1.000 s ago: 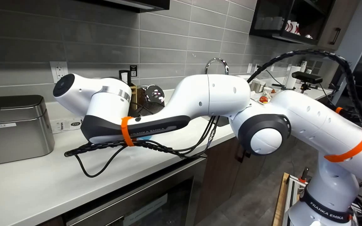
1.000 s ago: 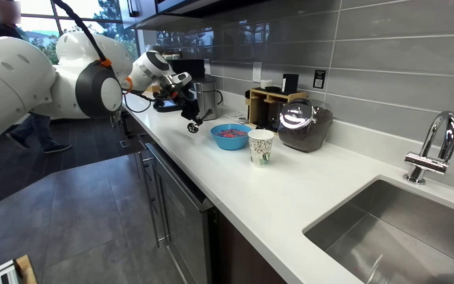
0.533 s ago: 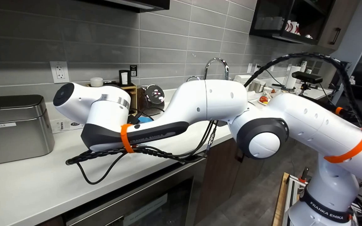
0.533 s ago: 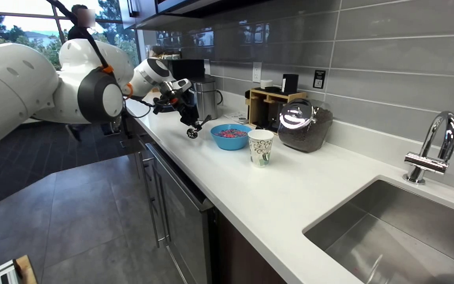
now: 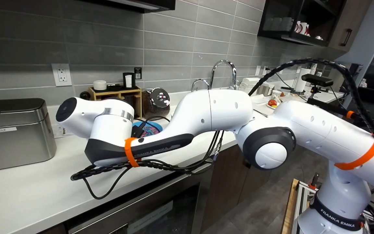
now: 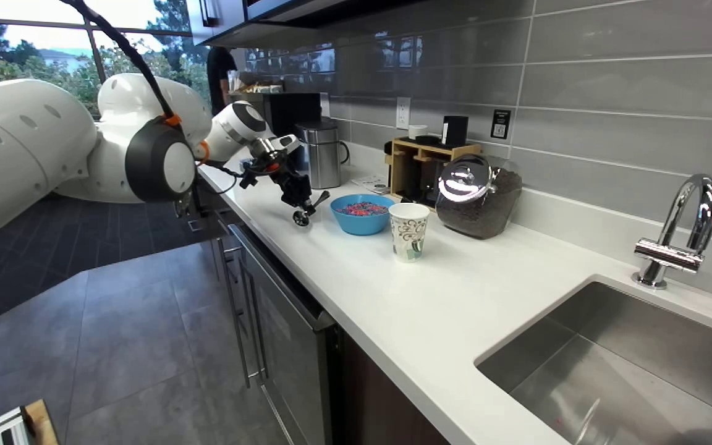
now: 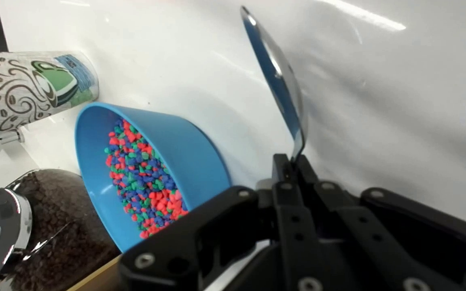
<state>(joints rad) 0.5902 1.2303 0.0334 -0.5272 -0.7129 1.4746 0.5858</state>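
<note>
The fingers (image 7: 286, 198) clamp a silver, round-bowled metal spoon (image 7: 275, 81) projecting beyond them: probably light, stiff, slippery, best gripped by its handle.

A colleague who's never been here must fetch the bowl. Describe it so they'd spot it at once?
On the white counter, find the patterned cup. Beside it, toward the gripper, stands the bowl. Unlike the cup and the dark-filled jar nearby, it is plain blue, holding red, green and blue bits.
</note>
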